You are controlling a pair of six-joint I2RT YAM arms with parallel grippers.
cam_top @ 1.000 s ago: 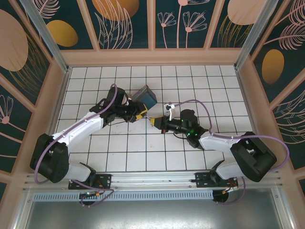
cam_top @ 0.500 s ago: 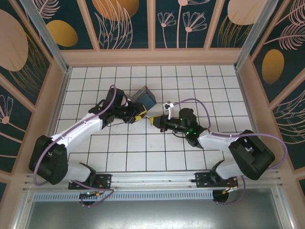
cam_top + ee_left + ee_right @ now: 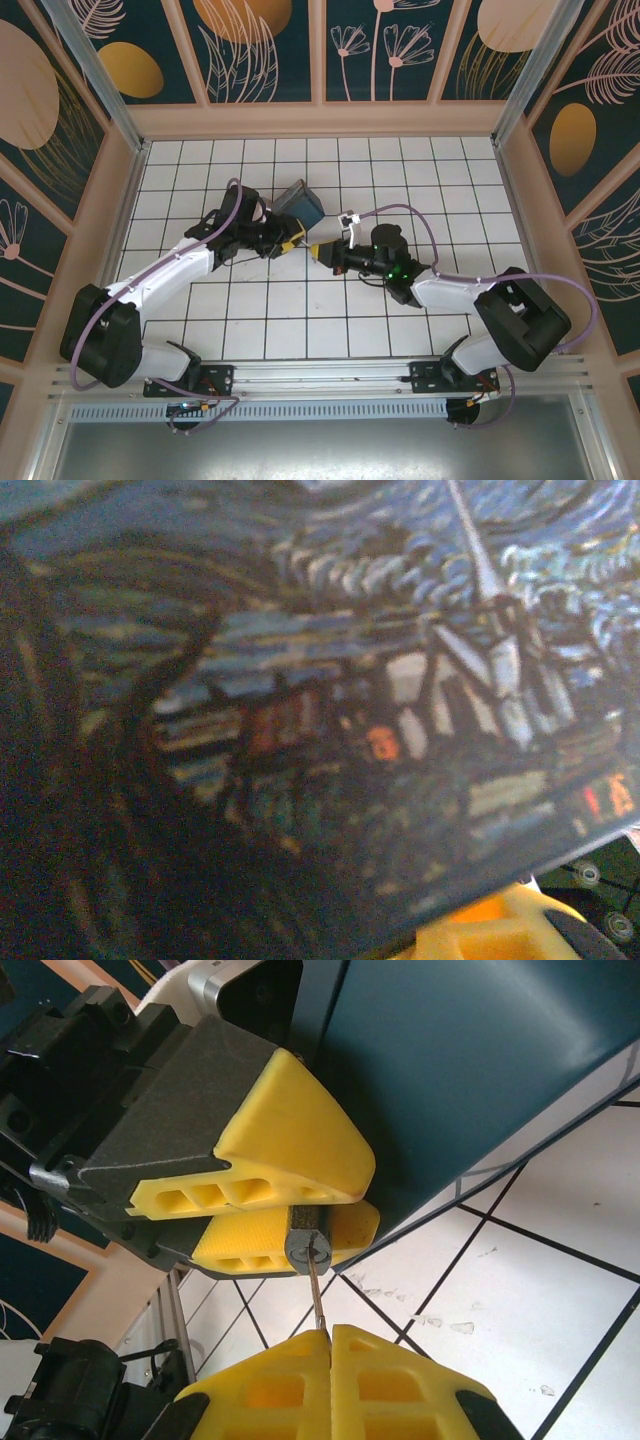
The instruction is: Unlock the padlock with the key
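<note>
The top view holds 2 arms, the left arm and the right arm, with 2 grippers, the left gripper and the right gripper, near the frame's middle. Just above them sits 1 blue painted box. The right wrist view shows 4 yellow fingers, 1 padlock and 1 key.

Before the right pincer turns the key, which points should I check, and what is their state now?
1. The right pincer is shut on the key: ok.
2. The left pincer clamps the padlock: ok.
3. The key tip reaches the round face of the padlock: ok.
4. The key is pushed in fully: cannot tell.
5. The painted box is free of the left pincer: cannot tell; it stands directly behind it.
</note>
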